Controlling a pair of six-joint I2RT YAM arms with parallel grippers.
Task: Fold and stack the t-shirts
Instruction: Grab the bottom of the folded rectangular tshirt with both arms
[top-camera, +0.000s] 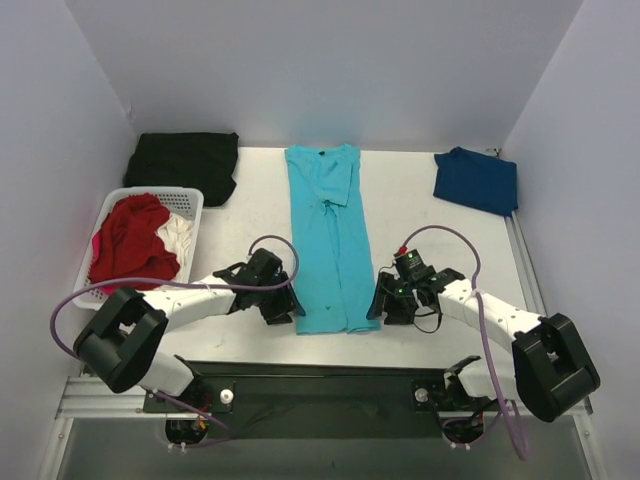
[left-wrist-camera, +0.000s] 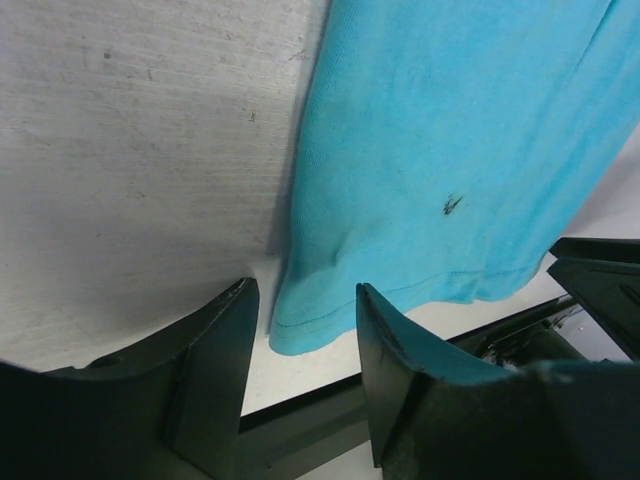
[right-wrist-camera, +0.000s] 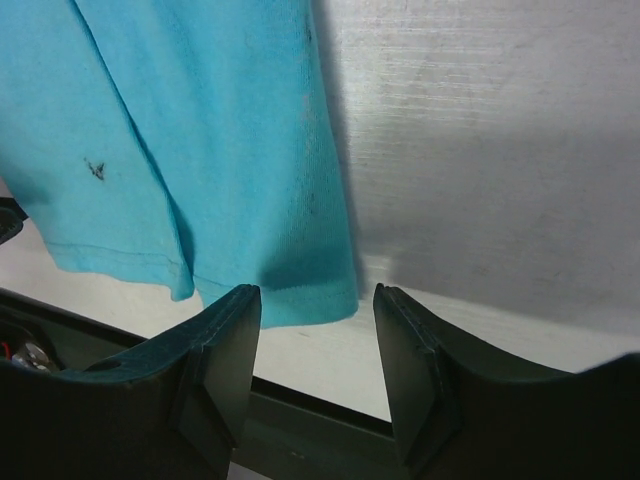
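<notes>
Turquoise t-shirt (top-camera: 328, 240) flat mid-table, long narrow strip, collar far, hem near arms. Left gripper (left-wrist-camera: 305, 298) at hem's left corner, right gripper (right-wrist-camera: 317, 295) at hem's right corner. Each corner sits in gap between fingers. Both jaws spread partway, cloth not pinched; whether pads touch cloth unclear. Navy t-shirt (top-camera: 477, 180) far right; red t-shirt (top-camera: 130, 240) in basket (top-camera: 190, 195) at left

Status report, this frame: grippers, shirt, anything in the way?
Left gripper open at left hem corner. Right gripper open at right corner. Turquoise t-shirt flat, folded lengthwise. Nothing blocking it.
</notes>
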